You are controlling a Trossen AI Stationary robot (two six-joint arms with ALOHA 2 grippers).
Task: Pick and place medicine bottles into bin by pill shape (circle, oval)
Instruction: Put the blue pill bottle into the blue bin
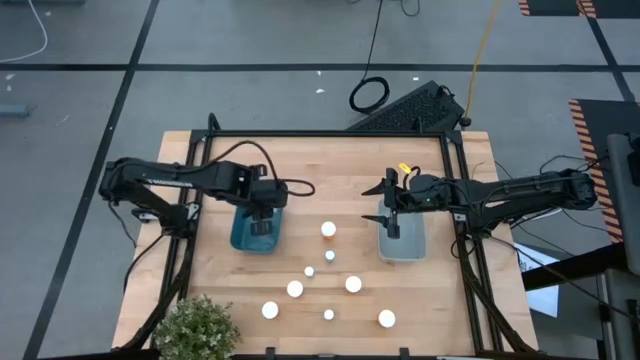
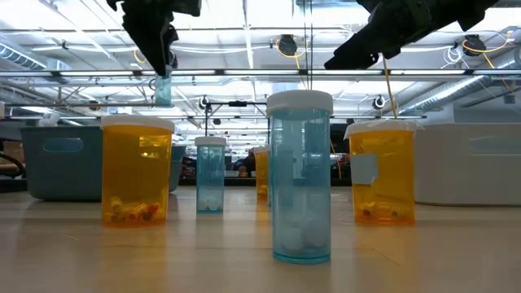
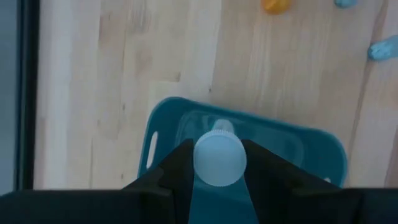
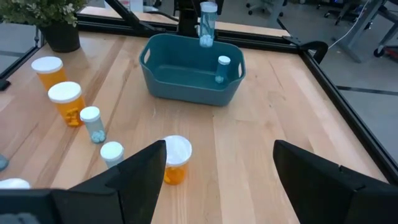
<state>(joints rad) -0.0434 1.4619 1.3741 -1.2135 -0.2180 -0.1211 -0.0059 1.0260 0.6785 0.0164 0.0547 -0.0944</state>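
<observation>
My left gripper is clenched on a clear blue medicine bottle, holding it above the blue bin; another small bottle already stands inside that bin. My right gripper hangs with its fingers spread wide over the grey bin, holding nothing. Largest below is the wooden table, then the two bins, then a potted plant at one corner. The remaining bottles stand scattered between and in front of the bins.
</observation>
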